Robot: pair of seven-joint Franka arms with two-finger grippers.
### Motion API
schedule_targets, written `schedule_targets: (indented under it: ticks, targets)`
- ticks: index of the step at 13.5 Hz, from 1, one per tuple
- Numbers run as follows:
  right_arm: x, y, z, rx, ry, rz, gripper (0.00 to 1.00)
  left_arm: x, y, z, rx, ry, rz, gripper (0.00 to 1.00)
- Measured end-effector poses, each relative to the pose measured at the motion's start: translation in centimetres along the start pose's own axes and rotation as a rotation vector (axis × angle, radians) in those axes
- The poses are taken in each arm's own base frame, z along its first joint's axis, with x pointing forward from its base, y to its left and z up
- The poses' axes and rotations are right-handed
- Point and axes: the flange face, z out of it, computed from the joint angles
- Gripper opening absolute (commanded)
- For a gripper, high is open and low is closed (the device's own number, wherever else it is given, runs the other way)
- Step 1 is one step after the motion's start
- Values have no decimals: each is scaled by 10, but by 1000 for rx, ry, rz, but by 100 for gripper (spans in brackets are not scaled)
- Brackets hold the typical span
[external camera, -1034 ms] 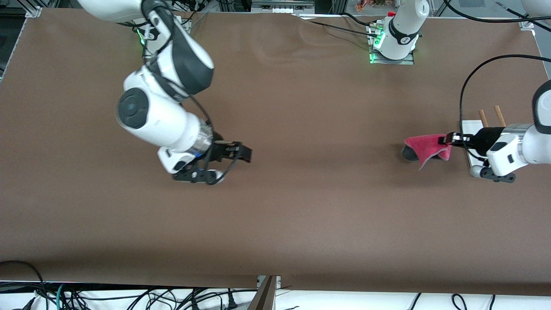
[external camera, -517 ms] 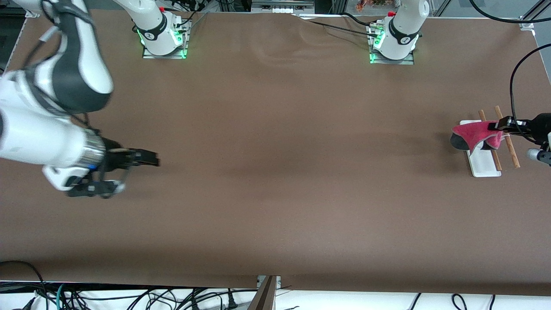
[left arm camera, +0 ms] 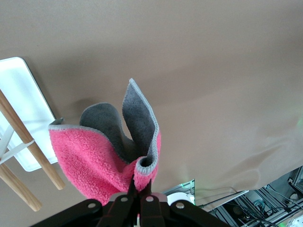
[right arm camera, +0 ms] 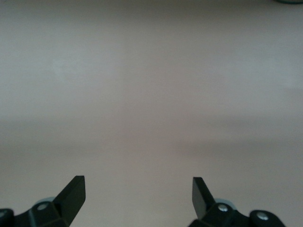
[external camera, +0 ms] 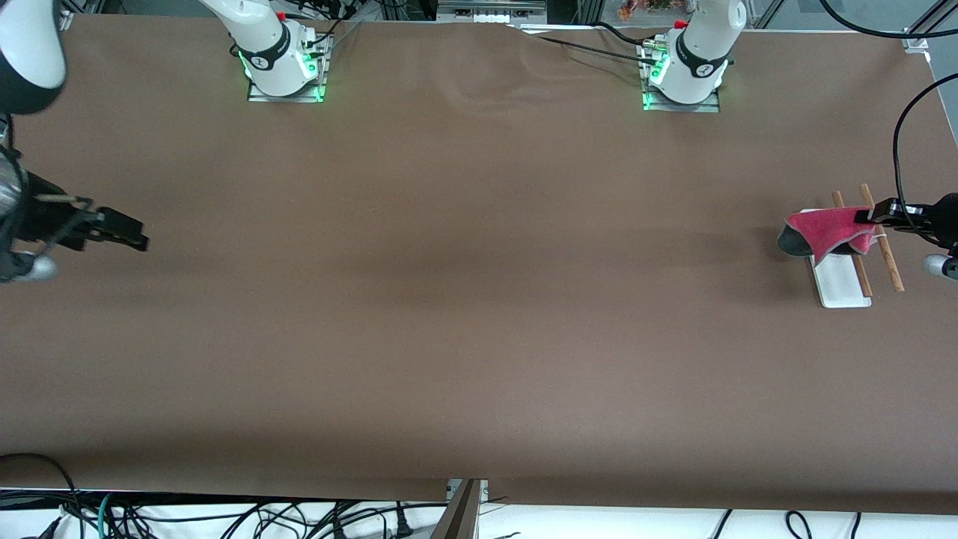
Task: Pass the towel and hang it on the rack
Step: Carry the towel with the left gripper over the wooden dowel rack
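The pink-red towel (external camera: 823,227) with its dark grey reverse hangs from my left gripper (external camera: 870,217), which is shut on its edge, over the rack (external camera: 844,283) at the left arm's end of the table. The towel is not yet laid on the two brown rods (external camera: 888,259) above the white base. In the left wrist view the towel (left arm camera: 90,158) is pinched in my left gripper (left arm camera: 137,188), with the rods (left arm camera: 33,146) and white base (left arm camera: 23,104) beside it. My right gripper (external camera: 127,230) is open and empty over the right arm's end of the table; it also shows in the right wrist view (right arm camera: 138,189).
The brown table (external camera: 464,299) spreads between the arms. The arm bases (external camera: 277,56) stand along the edge farthest from the front camera. Cables (external camera: 224,516) lie past the near edge.
My right arm has swung away to its own end of the table, gripper open. My left gripper has carried the towel from beside the rack to over its rods.
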Motion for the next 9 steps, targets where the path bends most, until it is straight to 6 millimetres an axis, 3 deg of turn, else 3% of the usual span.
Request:
schedule_targets:
  ticks: [3,7,9]
  targets:
    - [-23,20,-20,-27,19,26,100,-2,-4,1,-4,-1,-6,0]
    - [-34,22,-25,-90,19,14,100,-4,-16,4,-16,-6,-21,0]
    - [-34,18,-25,-93,18,0,100,1,-31,19,-34,-26,-24,0]
